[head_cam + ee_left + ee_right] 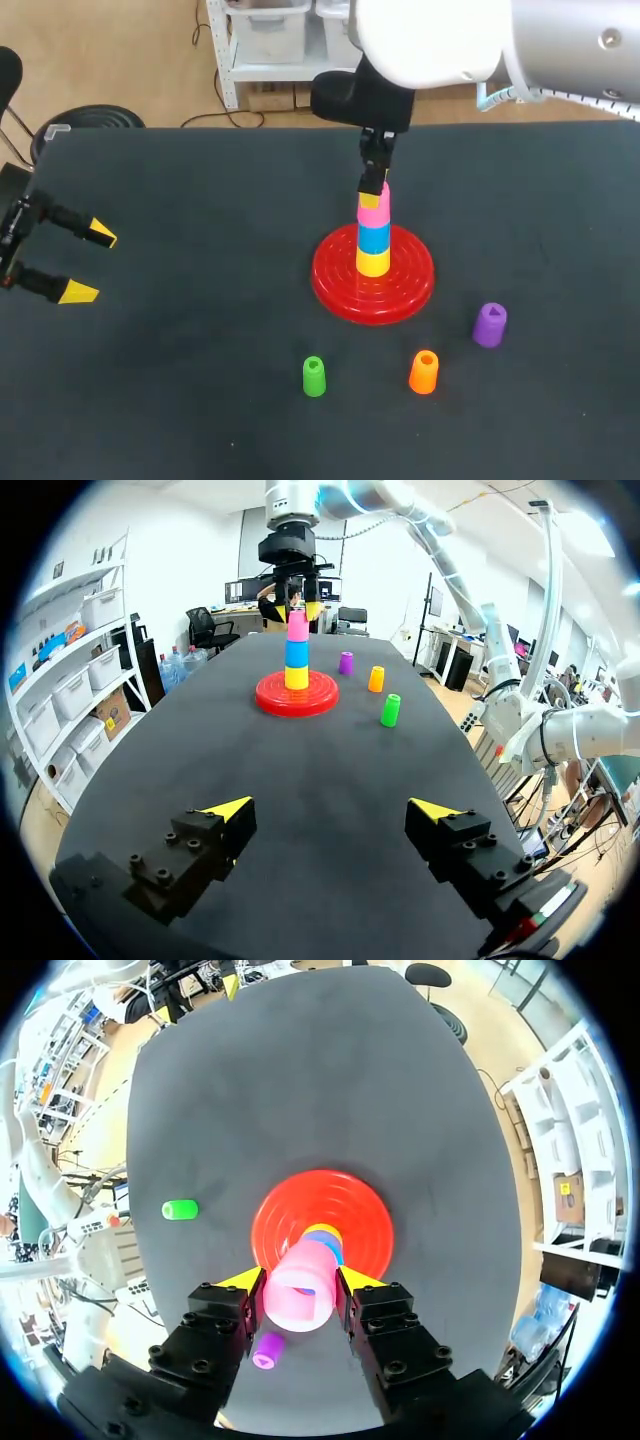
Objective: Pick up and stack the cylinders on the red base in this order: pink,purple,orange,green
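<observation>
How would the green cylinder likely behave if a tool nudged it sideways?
The green cylinder stands upright, taller than wide, so it would probably tip rather than slide. Its round side suggests it could then roll. It looks like hollow plastic, so likely light and stiff.

Found open passage across table between left gripper and red base. Found overhead access to stack blocked by right gripper, clamped on pink cylinder. Found green cylinder, orange cylinder, purple cylinder standing apart before base, gaps between.
</observation>
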